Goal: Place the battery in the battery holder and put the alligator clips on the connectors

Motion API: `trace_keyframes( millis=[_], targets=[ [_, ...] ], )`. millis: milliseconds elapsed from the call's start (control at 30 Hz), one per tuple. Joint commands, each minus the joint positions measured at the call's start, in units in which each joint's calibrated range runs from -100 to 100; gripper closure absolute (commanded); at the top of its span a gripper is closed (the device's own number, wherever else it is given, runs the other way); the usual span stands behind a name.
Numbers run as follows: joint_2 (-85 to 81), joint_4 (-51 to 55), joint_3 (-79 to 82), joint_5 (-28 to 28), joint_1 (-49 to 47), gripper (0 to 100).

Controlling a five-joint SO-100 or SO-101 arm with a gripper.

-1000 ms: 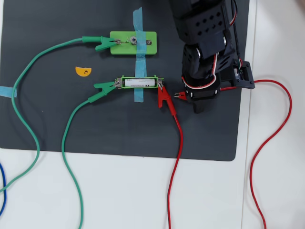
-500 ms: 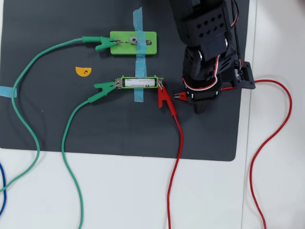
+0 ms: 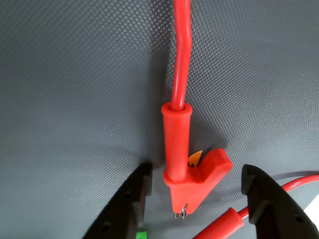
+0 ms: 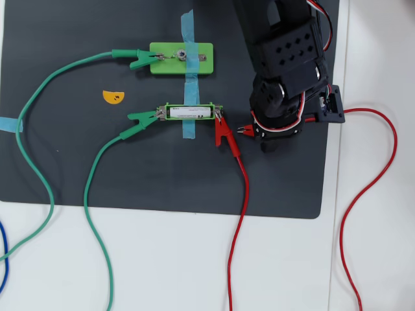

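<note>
Already, the small white-and-silver battery [image 4: 190, 112] sits inside the narrow light-green plastic battery holder [image 4: 190, 105], which is taped down with a strip of blue tape [image 4: 188, 129]. A green-sleeved alligator clip [image 4: 141, 117] bites the holder's left metal tab in the overhead view, and a red-sleeved alligator clip [image 4: 223, 133] sits at its right tab. Another green alligator clip [image 4: 139, 61] is on the left tab of the wider green block with the tiny bulb [image 4: 181, 58].

So most of the job looks done. What seems left is the second red alligator clip [image 4: 245, 130], which lies loose just beside the black end effector [image 3: 194, 199], while the block's right tab [image 4: 205, 57] has nothing on it.

The end effector is wide open and holds nothing. In the wrist view its two dark fingers [image 3: 127, 201] stand on either side of the loose red clip, not touching it.

Everything rests on a dark grey woven mat [image 4: 65, 168] lying on a white counter [image 4: 168, 265]. A small orange half-circle sticker [image 4: 113, 96] lies on the mat. No more of the room shows.
</note>
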Motion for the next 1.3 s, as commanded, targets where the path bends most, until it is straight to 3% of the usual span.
trace_keyframes(
  millis=[0,767,1067,1267],
  targets=[
    [0.1,0.3,-1.6,-0.2,0.7,83],
    [7.3,9.9,-11.0,-0.2,0.8,83],
    [7.3,9.9,-11.2,-0.2,0.8,99],
    [7.3,9.9,-11.2,-0.2,0.7,99]
  ],
)
